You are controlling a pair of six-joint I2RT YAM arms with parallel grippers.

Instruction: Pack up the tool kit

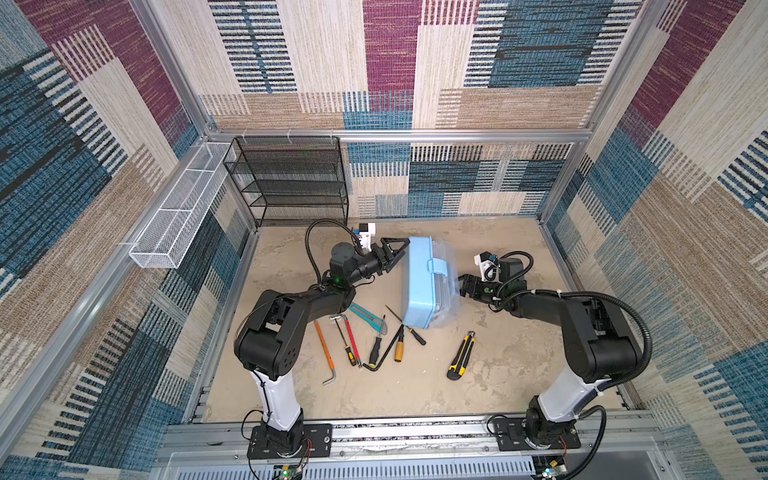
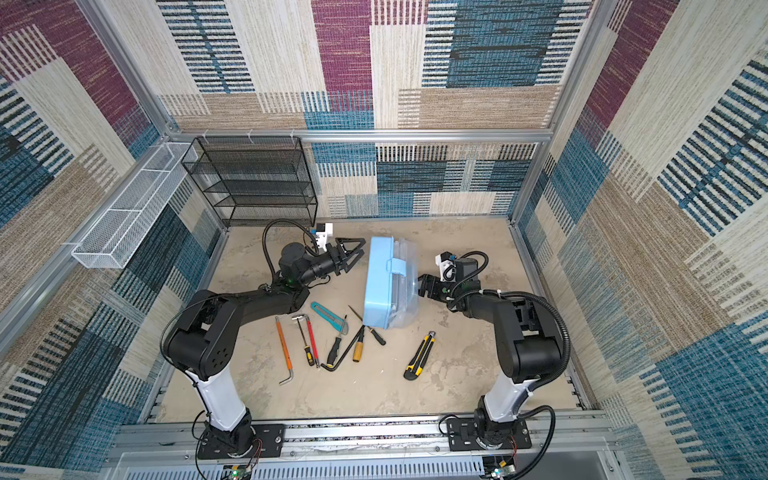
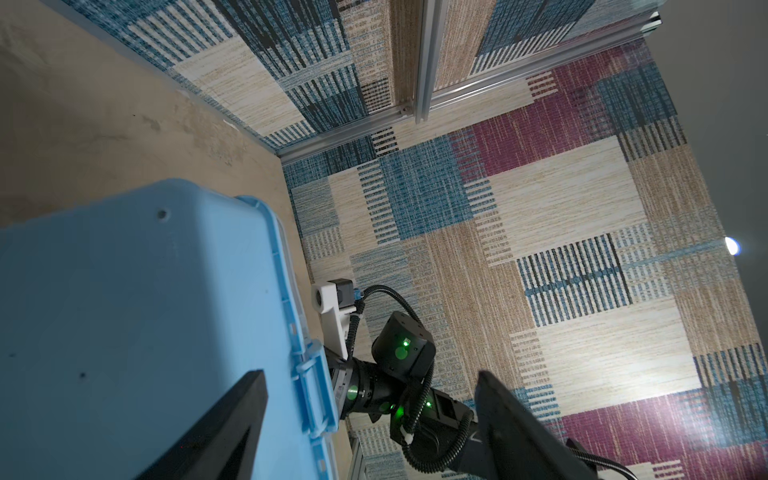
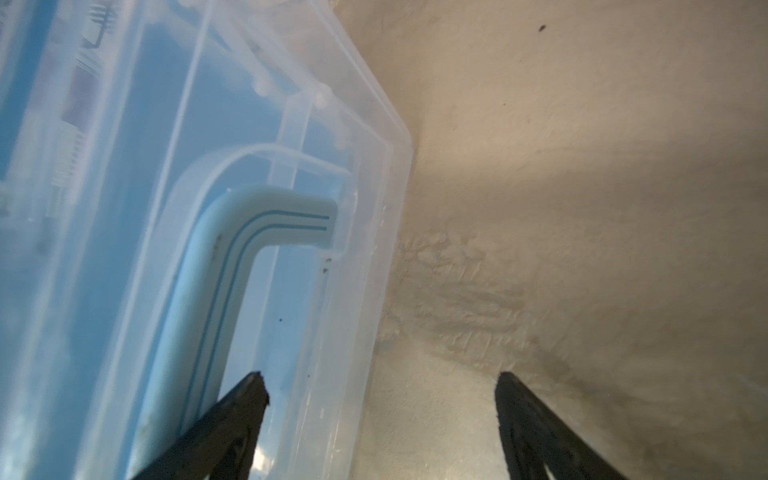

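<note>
The tool kit box (image 1: pixel 419 286) lies on its side in the middle of the table (image 1: pixel 519 374), with its blue bottom toward the left gripper (image 1: pixel 398 254) and its clear lid (image 4: pixel 365 199) toward the right gripper (image 1: pixel 462 286). Both jaws stand wide open and hold nothing. I think the box should first be tipped onto its bottom. The push should be slow, with one side bracing, so it does not slide onto the screwdrivers (image 1: pixel 376 351) just beside it.

Tool box (image 3: pixel 124 311): cut off at left wrist view's edge. Contents behind clear lid (image 4: pixel 332 311): hazy, unreadable. Handle (image 4: pixel 232 257): lower part behind a right gripper (image 4: pixel 378 382) finger. In both top views, gripper-to-lid contact cannot be told.
</note>
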